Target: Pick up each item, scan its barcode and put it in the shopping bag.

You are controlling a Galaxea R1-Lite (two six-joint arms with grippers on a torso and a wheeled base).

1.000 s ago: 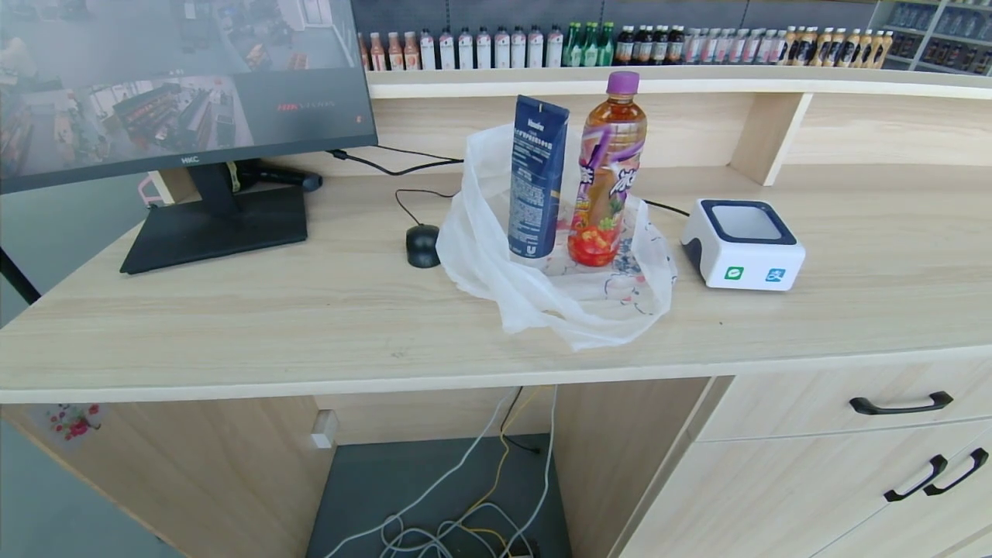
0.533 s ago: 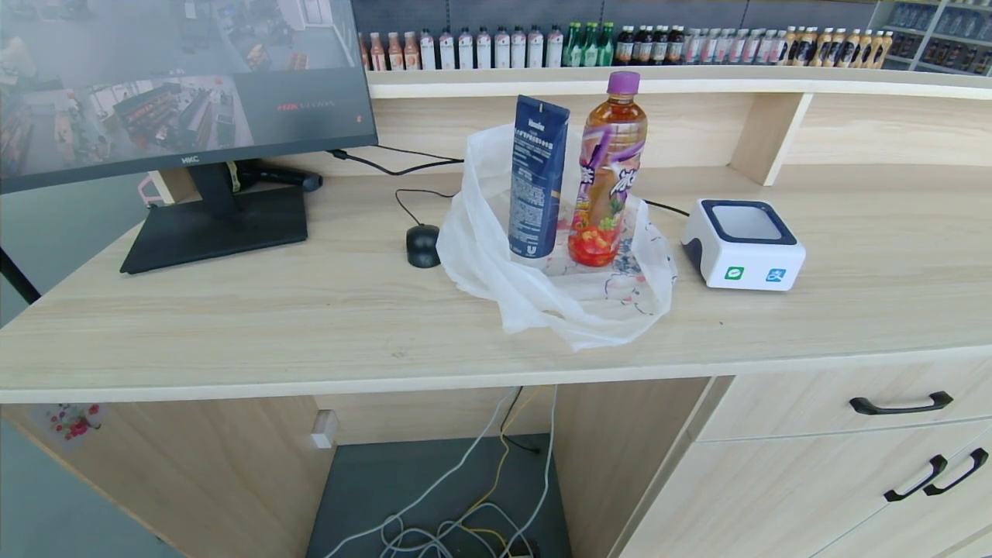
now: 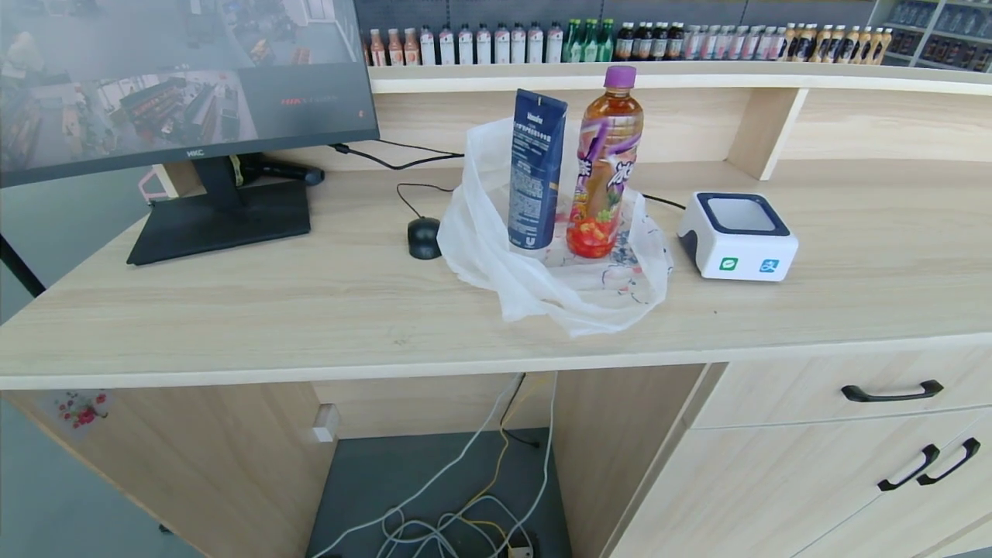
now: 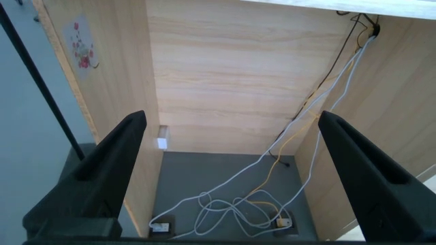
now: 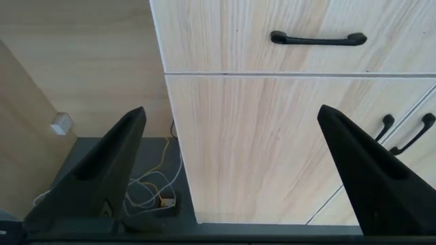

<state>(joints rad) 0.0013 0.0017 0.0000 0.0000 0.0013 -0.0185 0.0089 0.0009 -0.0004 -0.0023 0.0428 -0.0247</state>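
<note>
Shopping bag (image 3: 542, 287) sits on the worktop (image 3: 232, 310), well above your jaws, and nothing in it has moved; only your head camera has shifted. Left jaws hang wide open below; tube (image 3: 536, 170) and bottle (image 3: 604, 167) stand bagged; right jaws likewise open. Bagging looks done.

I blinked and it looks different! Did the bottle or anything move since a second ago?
Nothing on the counter moved. The whole head view slid a little, so the camera shifted, not the things. The bottle and the blue tube stand upright in the shopping bag as before, the scanner beside it. Nothing was grabbed or let go.
</note>
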